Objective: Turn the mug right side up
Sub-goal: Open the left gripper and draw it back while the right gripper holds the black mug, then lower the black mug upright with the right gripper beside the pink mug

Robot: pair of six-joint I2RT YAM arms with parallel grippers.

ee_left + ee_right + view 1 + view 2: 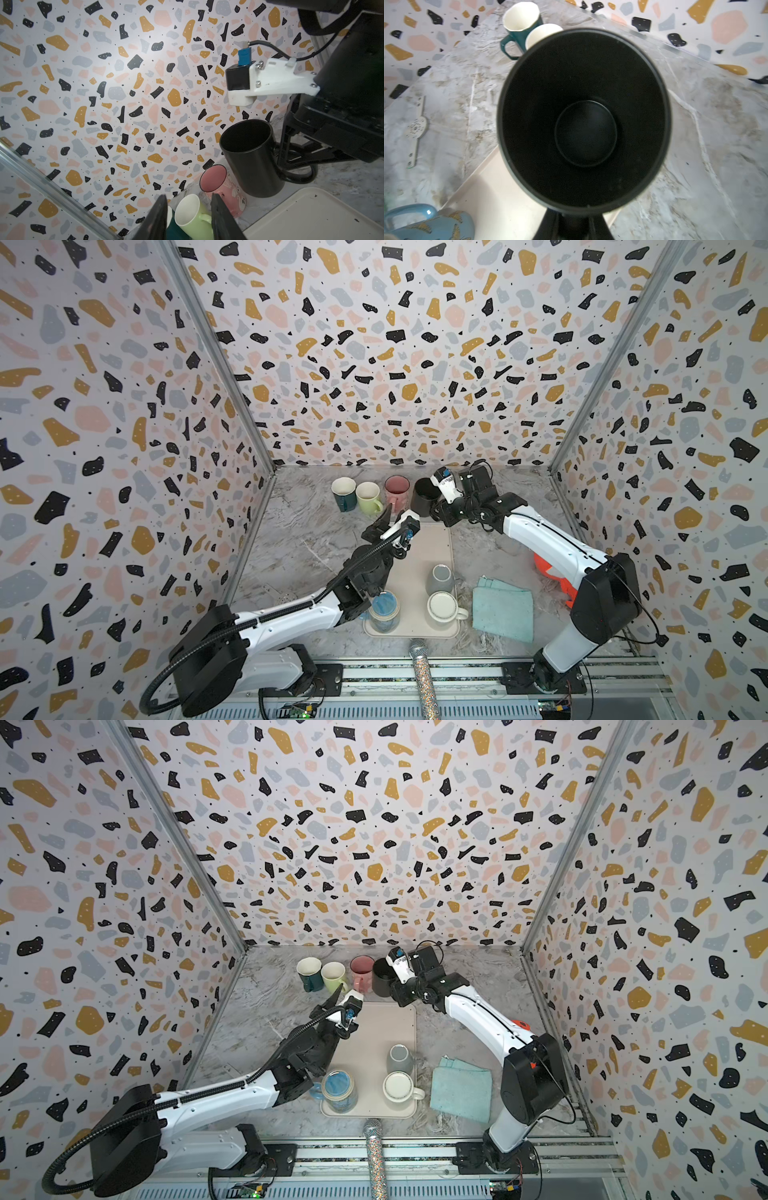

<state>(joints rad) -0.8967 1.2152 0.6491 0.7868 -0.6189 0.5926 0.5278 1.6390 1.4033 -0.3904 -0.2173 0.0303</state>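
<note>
At the near edge of the worktop [307,539], a glittery microphone [422,672] lies across the rail [465,674]. Just beyond it sits a beige tray [419,547] with three mugs at its near end. A blue mug [384,610] is on the left and a white mug [442,605] on the right, with a grey mug [441,578] close behind the white one, bottom up. A cloth [505,610] lies beside the tray on the right.

Over the tray's far left corner hangs the left gripper [189,199] — jaws partly apart, nothing between them, tips pointing toward the far row of mugs. That row stands at the far side of the worktop, mouths up and close together: teal mug [344,492], green mug [368,497], pink mug [397,489], left to right.

At the row's right end is the black mug [423,497], just past the tray's far edge, mouth up and leaning a little. The right gripper [572,218] is clamped on it at the handle side — its wrist view looks straight into the dark inside. Whether the base rests on the worktop, I cannot tell.
</note>
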